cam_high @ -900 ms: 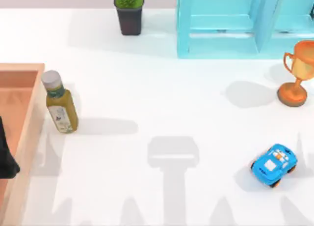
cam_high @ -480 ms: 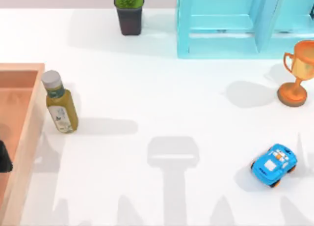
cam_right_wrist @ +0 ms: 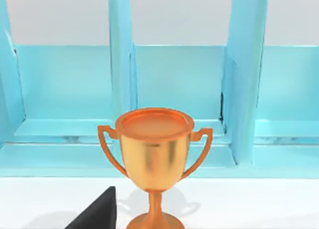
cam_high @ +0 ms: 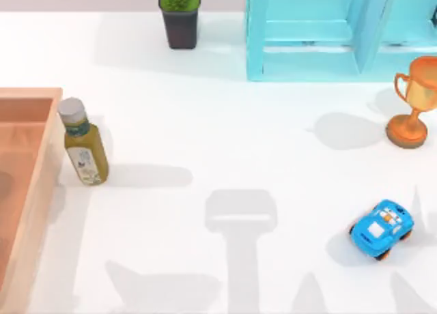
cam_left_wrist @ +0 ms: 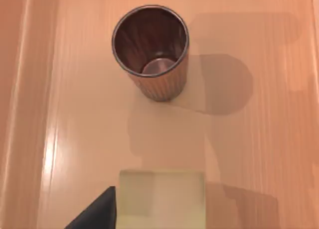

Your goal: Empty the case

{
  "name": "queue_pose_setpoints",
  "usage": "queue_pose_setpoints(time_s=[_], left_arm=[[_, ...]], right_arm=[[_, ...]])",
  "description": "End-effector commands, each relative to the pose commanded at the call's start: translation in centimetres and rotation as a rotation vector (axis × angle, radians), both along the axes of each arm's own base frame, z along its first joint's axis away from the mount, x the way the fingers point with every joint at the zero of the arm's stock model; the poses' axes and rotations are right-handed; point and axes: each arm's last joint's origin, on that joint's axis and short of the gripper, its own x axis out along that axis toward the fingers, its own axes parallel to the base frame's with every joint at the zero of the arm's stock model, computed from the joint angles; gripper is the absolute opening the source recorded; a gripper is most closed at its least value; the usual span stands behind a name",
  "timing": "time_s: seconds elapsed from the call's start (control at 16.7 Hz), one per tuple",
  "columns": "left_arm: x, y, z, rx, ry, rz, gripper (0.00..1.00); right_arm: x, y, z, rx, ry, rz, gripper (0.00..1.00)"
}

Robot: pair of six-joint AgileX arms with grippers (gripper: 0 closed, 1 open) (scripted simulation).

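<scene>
The case (cam_high: pixel 37 184) is a shallow wooden box with tan walls at the table's left edge in the top view. In the left wrist view a brown ribbed cup (cam_left_wrist: pixel 152 52) stands upright and open-mouthed on the case's floor (cam_left_wrist: pixel 259 139). A pale yellow-green block (cam_left_wrist: pixel 162 199) lies on that floor close to the cup. A dark part of my left gripper (cam_left_wrist: pixel 94 214) hangs above the floor beside the block. A dark part of my right gripper (cam_right_wrist: pixel 94 211) sits low in front of a trophy.
An olive bottle (cam_high: pixel 83 150) with a grey cap stands just outside the case's right wall. A blue toy car (cam_high: pixel 381 229) sits front right. An orange trophy (cam_high: pixel 413 109) stands far right before a turquoise shelf unit (cam_high: pixel 328 34). A potted plant (cam_high: pixel 180 13) is at the back.
The dark shape of my left arm over the case slid off the top view's left edge. Shadows on the table's front shifted. The bottle, car and trophy stayed put.
</scene>
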Motion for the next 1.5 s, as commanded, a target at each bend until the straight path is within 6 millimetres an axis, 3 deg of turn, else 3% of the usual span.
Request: queue_pose_setpoints(time_s=[0.3, 0.54, 1.02, 1.2, 1.5], left_arm=[[6.0, 3.3, -0.1, -0.058, 0.446, 0.005, 1.00], [8.4, 5.3, -0.4, -0.104, 0.625, 0.001, 1.00], [8.8, 5.6, -0.8, -0.113, 0.654, 0.000, 1.00], [9.1, 5.7, -2.7, -0.113, 0.655, 0.001, 1.00], [9.2, 5.7, -7.6, -0.113, 0.655, 0.001, 1.00]], right_arm=[[0.0, 0.0, 0.0, 0.000, 0.000, 0.000, 1.00], [0.0, 0.0, 0.0, 0.000, 0.000, 0.000, 1.00], [0.0, 0.0, 0.0, 0.000, 0.000, 0.000, 1.00], [0.0, 0.0, 0.0, 0.000, 0.000, 0.000, 1.00], [0.0, 0.0, 0.0, 0.000, 0.000, 0.000, 1.00]])
